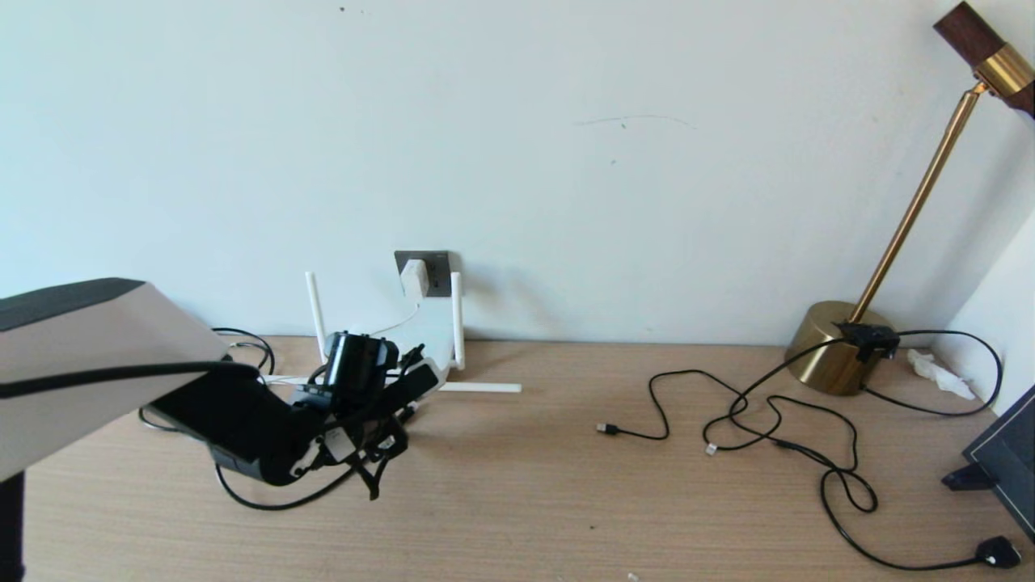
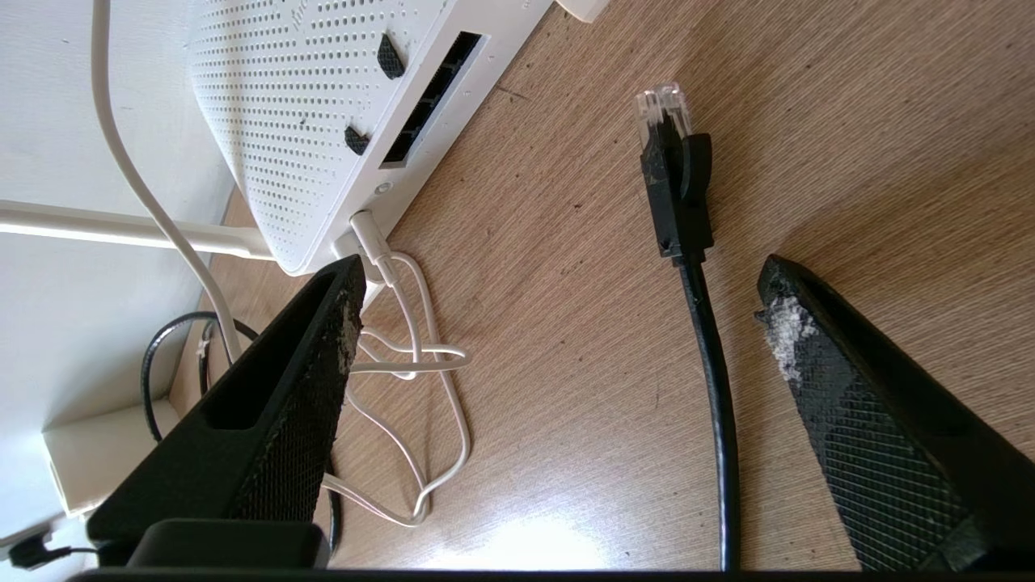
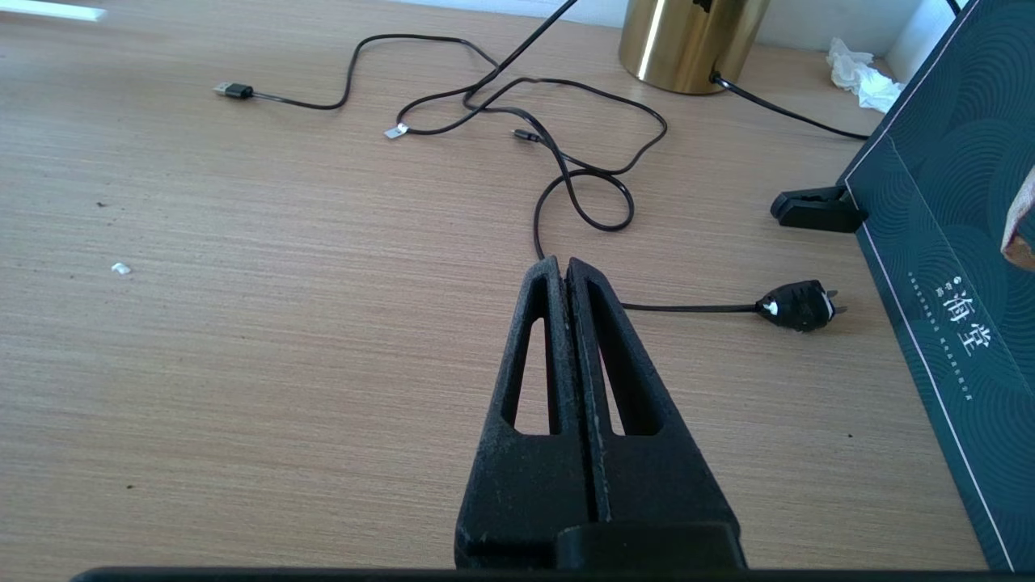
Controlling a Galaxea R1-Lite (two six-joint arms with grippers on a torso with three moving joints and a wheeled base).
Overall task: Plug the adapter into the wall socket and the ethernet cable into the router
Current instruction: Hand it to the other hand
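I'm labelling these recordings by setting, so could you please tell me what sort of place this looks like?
Probably a home or office desk set against a wall: a wood-grain desktop meets a plain wall carrying a wall socket, with a white router, a brass desk lamp and loose black cables lying about.

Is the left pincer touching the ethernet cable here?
Apart. In the left wrist view the left pincer stands wide open, and the ethernet cable lies on the desk between its fingers with bare wood visible on both sides.
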